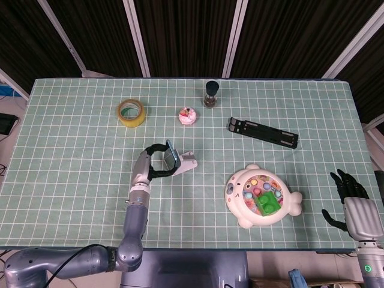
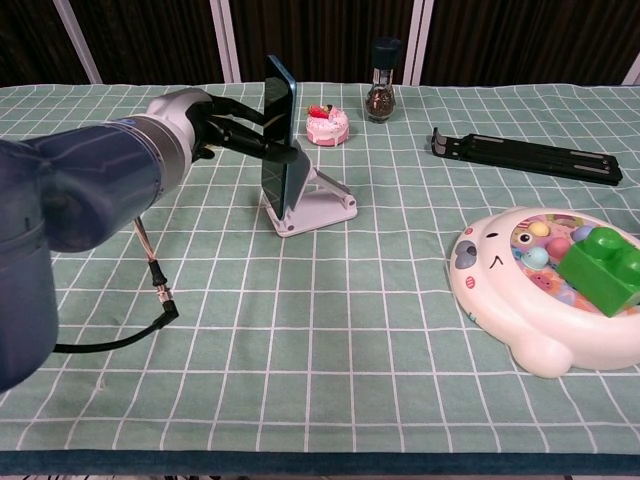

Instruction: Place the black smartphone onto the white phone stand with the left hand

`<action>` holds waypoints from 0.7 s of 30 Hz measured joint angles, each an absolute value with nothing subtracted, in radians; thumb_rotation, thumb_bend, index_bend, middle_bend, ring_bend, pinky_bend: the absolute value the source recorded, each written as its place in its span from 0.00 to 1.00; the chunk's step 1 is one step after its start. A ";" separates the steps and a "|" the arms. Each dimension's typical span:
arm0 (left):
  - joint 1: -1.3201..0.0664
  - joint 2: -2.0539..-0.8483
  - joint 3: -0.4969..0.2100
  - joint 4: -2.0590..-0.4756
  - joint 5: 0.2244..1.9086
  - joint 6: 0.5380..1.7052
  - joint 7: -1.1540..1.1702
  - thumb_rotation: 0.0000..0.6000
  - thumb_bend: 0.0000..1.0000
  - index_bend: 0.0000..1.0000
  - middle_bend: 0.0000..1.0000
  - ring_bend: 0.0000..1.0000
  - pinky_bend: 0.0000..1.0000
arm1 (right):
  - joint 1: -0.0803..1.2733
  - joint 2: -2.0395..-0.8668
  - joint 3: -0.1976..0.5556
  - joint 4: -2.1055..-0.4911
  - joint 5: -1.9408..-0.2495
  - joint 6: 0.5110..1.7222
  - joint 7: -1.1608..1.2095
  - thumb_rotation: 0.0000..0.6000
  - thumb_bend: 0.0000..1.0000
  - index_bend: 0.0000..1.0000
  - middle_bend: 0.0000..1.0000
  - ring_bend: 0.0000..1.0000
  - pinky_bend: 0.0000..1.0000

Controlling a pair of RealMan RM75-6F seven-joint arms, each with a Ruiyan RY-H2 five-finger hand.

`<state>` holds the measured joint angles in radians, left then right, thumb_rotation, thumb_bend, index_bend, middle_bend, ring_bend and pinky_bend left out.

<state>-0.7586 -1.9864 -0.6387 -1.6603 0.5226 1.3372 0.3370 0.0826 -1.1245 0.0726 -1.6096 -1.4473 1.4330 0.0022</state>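
Note:
The black smartphone (image 1: 172,157) (image 2: 280,140) stands nearly upright on its edge, its lower end resting in the white phone stand (image 1: 188,162) (image 2: 320,208) near the middle of the table. My left hand (image 1: 153,161) (image 2: 215,125) reaches in from the left and grips the phone, with fingers on its two side edges. At the table's front right edge my right hand (image 1: 354,204) hovers with fingers spread and nothing in it. It shows only in the head view.
A yellow tape roll (image 1: 131,112), a small pink cake (image 1: 188,116) (image 2: 327,124) and a pepper grinder (image 1: 210,94) (image 2: 380,80) stand behind the stand. A black folded holder (image 1: 262,132) (image 2: 525,155) lies at the back right. A white animal-shaped toy (image 1: 263,195) (image 2: 545,285) lies at the front right.

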 measured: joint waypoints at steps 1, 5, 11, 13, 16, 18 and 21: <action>-0.761 -1.987 -0.639 -1.658 0.521 1.337 0.338 1.00 0.30 0.50 0.57 0.08 0.00 | 0.083 -1.125 0.073 -1.609 -1.447 1.433 0.003 1.00 0.36 0.07 0.00 0.00 0.15; -0.769 -1.988 -0.640 -1.650 0.512 1.334 0.342 1.00 0.30 0.50 0.57 0.08 0.00 | 0.083 -1.124 0.073 -1.610 -1.447 1.433 0.004 1.00 0.36 0.07 0.00 0.00 0.15; -0.779 -1.989 -0.642 -1.636 0.493 1.326 0.344 1.00 0.30 0.50 0.57 0.08 0.00 | 0.083 -1.124 0.072 -1.609 -1.448 1.432 0.006 1.00 0.36 0.07 0.00 0.00 0.15; -0.782 -1.989 -0.643 -1.632 0.489 1.323 0.343 1.00 0.30 0.50 0.57 0.08 0.00 | 0.083 -1.124 0.073 -1.609 -1.448 1.432 0.007 1.00 0.36 0.07 0.00 0.00 0.15; -0.785 -1.990 -0.640 -1.623 0.488 1.317 0.339 1.00 0.30 0.50 0.57 0.08 0.00 | 0.083 -1.123 0.072 -1.609 -1.448 1.433 0.006 1.00 0.36 0.07 0.00 0.00 0.15; -0.788 -1.990 -0.639 -1.619 0.488 1.313 0.337 1.00 0.30 0.50 0.57 0.08 0.00 | 0.083 -1.123 0.072 -1.610 -1.448 1.433 0.006 1.00 0.36 0.07 0.00 0.00 0.15; -0.790 -1.989 -0.639 -1.613 0.487 1.308 0.332 1.00 0.30 0.49 0.57 0.08 0.00 | 0.083 -1.124 0.073 -1.610 -1.447 1.432 0.006 1.00 0.36 0.07 0.00 0.00 0.15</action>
